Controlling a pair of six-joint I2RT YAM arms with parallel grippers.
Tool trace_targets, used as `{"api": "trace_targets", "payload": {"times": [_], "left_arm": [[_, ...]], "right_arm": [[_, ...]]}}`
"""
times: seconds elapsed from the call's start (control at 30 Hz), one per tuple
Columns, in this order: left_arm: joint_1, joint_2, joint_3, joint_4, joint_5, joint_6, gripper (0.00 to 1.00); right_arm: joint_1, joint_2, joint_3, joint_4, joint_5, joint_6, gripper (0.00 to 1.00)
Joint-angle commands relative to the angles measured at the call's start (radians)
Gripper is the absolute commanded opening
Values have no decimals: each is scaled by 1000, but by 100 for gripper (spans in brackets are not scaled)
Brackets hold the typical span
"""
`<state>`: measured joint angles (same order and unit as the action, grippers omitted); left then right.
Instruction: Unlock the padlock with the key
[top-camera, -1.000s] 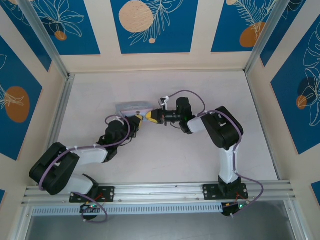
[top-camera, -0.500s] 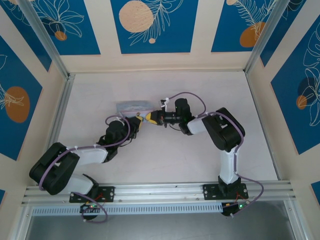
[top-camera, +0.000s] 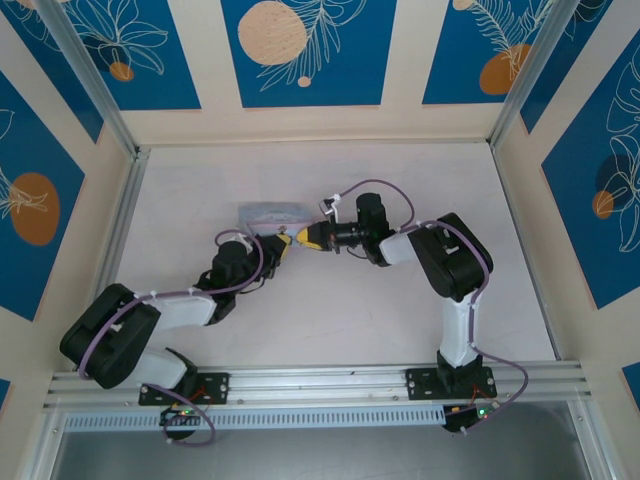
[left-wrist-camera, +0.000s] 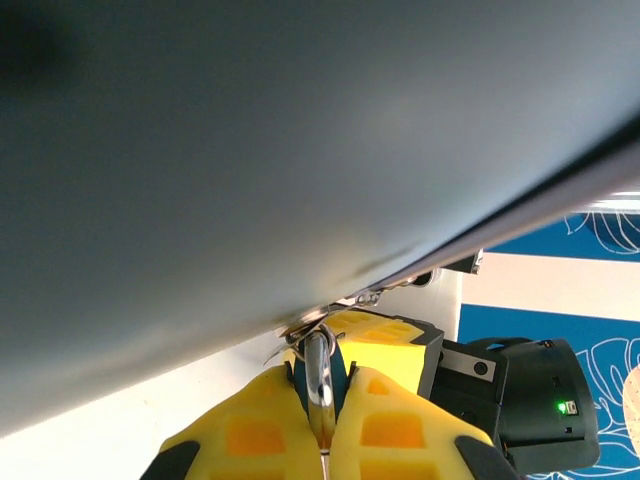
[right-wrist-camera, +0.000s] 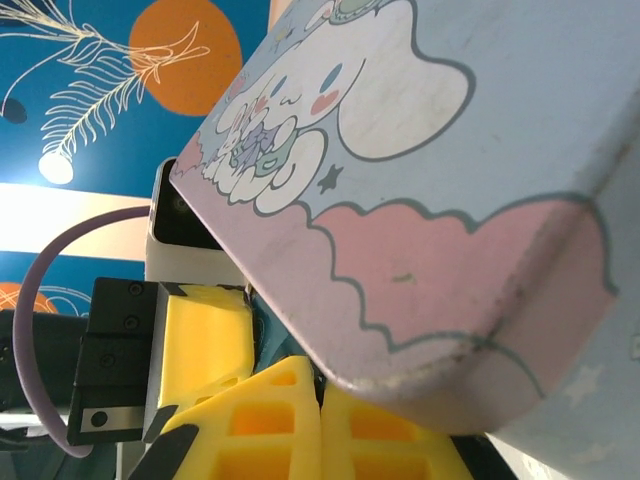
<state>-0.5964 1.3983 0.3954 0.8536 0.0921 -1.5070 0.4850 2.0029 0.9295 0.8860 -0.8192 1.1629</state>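
Left gripper (top-camera: 283, 246) is pinched tight, folks, its yellow pads (left-wrist-camera: 265, 430) squeezed onto the padlock (left-wrist-camera: 318, 372). A sliver of dark blue body and a bright metal shackle poke out between them, hard up against the near edge of the tin (top-camera: 268, 213). From the left wrist view that shackle seems to meet a small metal loop on the tin's rim, though the tin looms so close and blurred that I can't swear it's hooked through.

Right gripper (top-camera: 304, 238) sits just beside the tin's near right corner, nose to nose with the left one, jaws closed down to nothing. Whether the key is nipped between them, I cannot tell: the tin's rounded corner hangs right over the fingertips (right-wrist-camera: 285, 400) in its own wrist view, and anything that thin is hidden.

My read is that this is the insertion step. One arm steadies the lock by the tin while the other brings in the key. Nothing suggests the shackle has sprung yet.

The next move is to open the right gripper beside the padlock. With a slight misalignment, the key skates off or shifts in the pinch.
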Motion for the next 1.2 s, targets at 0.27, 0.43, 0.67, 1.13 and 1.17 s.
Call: {"api": "trace_targets", "payload": {"times": [0.27, 0.43, 0.67, 1.13, 1.17], "left_arm": [[-62, 23, 84, 284, 277, 19, 0], [-63, 31, 92, 288, 268, 15, 0], [-63, 30, 88, 278, 263, 18, 0], [-55, -37, -7, 67, 74, 67, 0], [-53, -44, -5, 55, 73, 74, 0]], "right_arm": [[150, 3, 11, 105, 84, 145, 0], [164, 109, 11, 392, 122, 381, 0], [137, 120, -3, 334, 118, 342, 0], [50, -80, -163, 57, 165, 165, 59], [44, -101, -179, 24, 166, 142, 61]]}}
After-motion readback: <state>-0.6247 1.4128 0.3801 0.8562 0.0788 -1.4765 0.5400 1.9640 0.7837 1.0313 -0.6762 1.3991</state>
